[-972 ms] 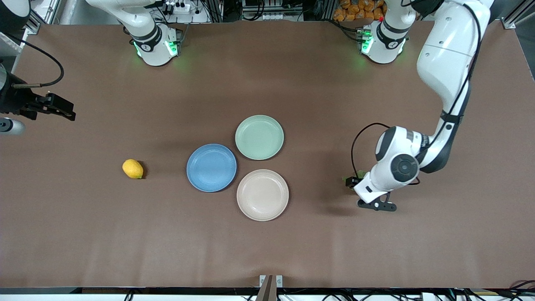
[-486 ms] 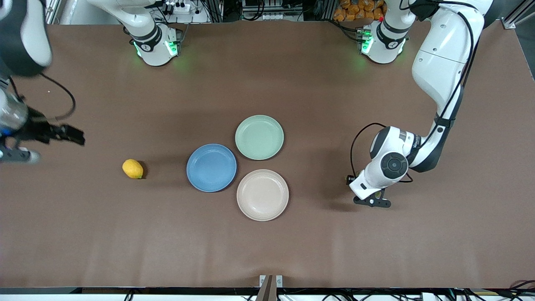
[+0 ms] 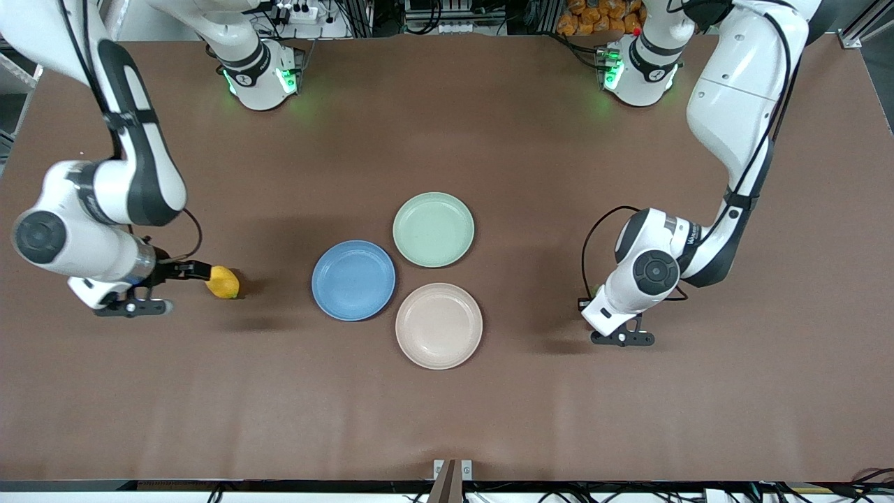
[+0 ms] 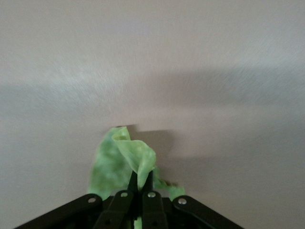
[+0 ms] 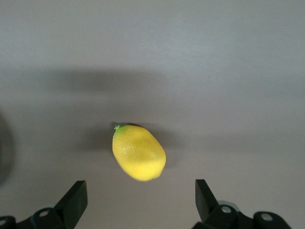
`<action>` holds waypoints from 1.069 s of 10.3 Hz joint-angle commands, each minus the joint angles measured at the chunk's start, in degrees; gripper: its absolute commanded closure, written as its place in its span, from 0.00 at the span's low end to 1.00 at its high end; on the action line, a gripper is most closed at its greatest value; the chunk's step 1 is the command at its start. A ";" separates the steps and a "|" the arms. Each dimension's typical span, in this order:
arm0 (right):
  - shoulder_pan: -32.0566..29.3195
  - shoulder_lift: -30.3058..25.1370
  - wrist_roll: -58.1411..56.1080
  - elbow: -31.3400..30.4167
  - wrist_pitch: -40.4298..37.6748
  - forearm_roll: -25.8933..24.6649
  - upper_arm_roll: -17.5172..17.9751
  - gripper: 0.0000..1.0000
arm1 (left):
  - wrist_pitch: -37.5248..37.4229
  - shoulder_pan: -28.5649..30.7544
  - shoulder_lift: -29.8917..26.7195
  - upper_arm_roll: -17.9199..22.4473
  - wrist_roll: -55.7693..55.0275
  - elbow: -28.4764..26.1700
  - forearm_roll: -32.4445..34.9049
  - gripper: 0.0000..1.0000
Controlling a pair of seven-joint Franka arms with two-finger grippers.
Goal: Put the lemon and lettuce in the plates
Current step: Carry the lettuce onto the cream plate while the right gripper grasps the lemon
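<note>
The lemon (image 3: pixel 222 282) lies on the table toward the right arm's end, beside the blue plate (image 3: pixel 353 280). My right gripper (image 3: pixel 165 287) is open just beside the lemon. In the right wrist view the lemon (image 5: pixel 138 152) lies just ahead of the gripper (image 5: pixel 139 196), not between its fingers. My left gripper (image 3: pixel 603 323) is low over the table toward the left arm's end, beside the beige plate (image 3: pixel 438 325). It is shut (image 4: pixel 141 179) on a fold of the green lettuce (image 4: pixel 116 160). The hand hides the lettuce in the front view. Both plates are empty.
A pale mint-green plate (image 3: pixel 433 229), also empty, sits near the blue and beige plates and lies farther from the front camera than they do. The brown table (image 3: pixel 447 419) spreads wide around the plates.
My right arm has swung in from the table's end and brought its open gripper down beside the lemon. My left gripper has come down slightly and closed on the lettuce.
</note>
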 commanded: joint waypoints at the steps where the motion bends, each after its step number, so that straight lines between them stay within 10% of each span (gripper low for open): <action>1: 0.03 2.41 -8.32 -0.61 1.57 0.38 0.42 0.00 | 0.06 -4.40 -6.24 -0.28 -4.61 0.03 1.56 1.00; 4: -0.41 4.18 -13.90 -5.96 10.24 0.38 0.42 0.00 | 2.85 -13.27 -3.91 -0.29 -12.49 8.80 0.68 1.00; 8: -0.76 5.85 -13.90 -8.26 14.32 0.99 0.42 0.00 | 25.33 -18.66 5.84 -0.02 -21.49 9.79 0.68 1.00; 11: -0.67 5.77 -13.73 -7.56 13.71 1.08 0.51 0.76 | 27.14 -22.35 8.94 1.65 -24.92 9.71 0.94 1.00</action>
